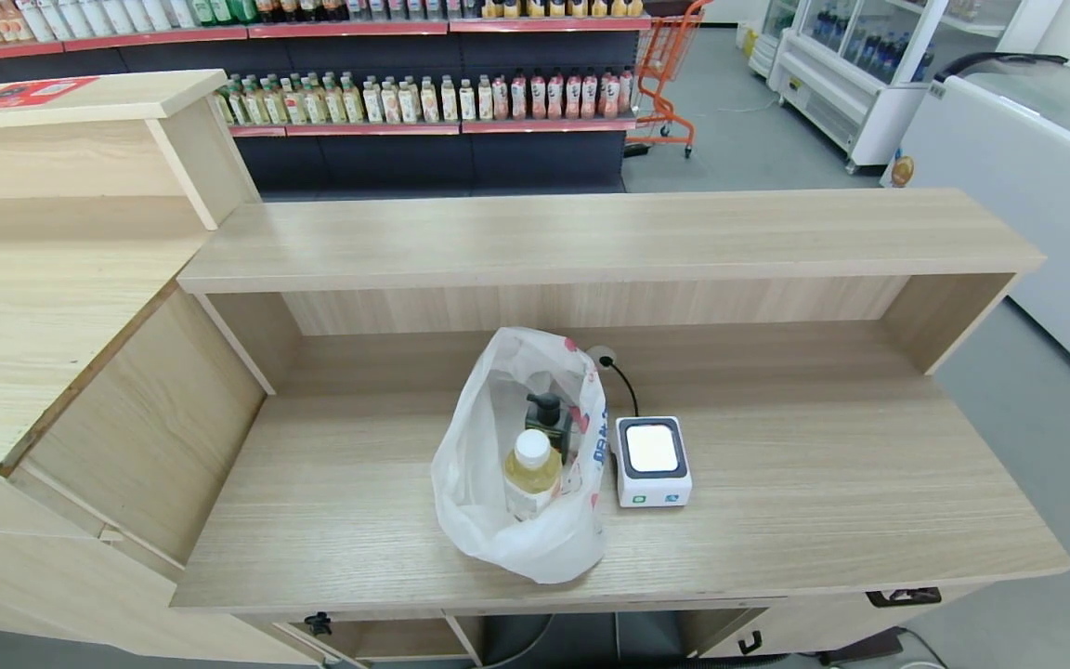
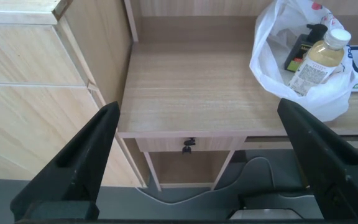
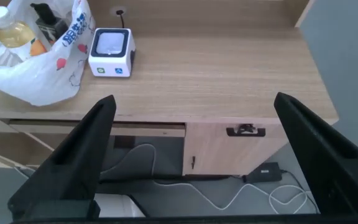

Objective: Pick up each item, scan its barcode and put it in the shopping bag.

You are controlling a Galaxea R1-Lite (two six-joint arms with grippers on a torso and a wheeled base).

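Observation:
A white plastic shopping bag [image 1: 516, 483] stands open on the wooden counter [image 1: 823, 502]. Inside it are a yellow drink bottle [image 1: 532, 472] with a white cap and a dark pump bottle [image 1: 549, 415]. Right beside the bag sits the white barcode scanner [image 1: 651, 460], its cable running to the back. My left gripper [image 2: 197, 155] hangs open higher than the counter's front edge, left of the bag [image 2: 303, 62]. Open too, my right gripper [image 3: 194, 155] hovers before the counter's front, right of the scanner [image 3: 110, 51]. Nothing is held by either.
A raised shelf [image 1: 609, 237] runs along the counter's back, and a taller wooden unit [image 1: 61, 279] stands at the left. Drawers and cabinet doors with dark handles [image 3: 246, 130] sit under the counter. Store shelves of bottles [image 1: 424, 98] and white freezers [image 1: 1027, 167] lie beyond.

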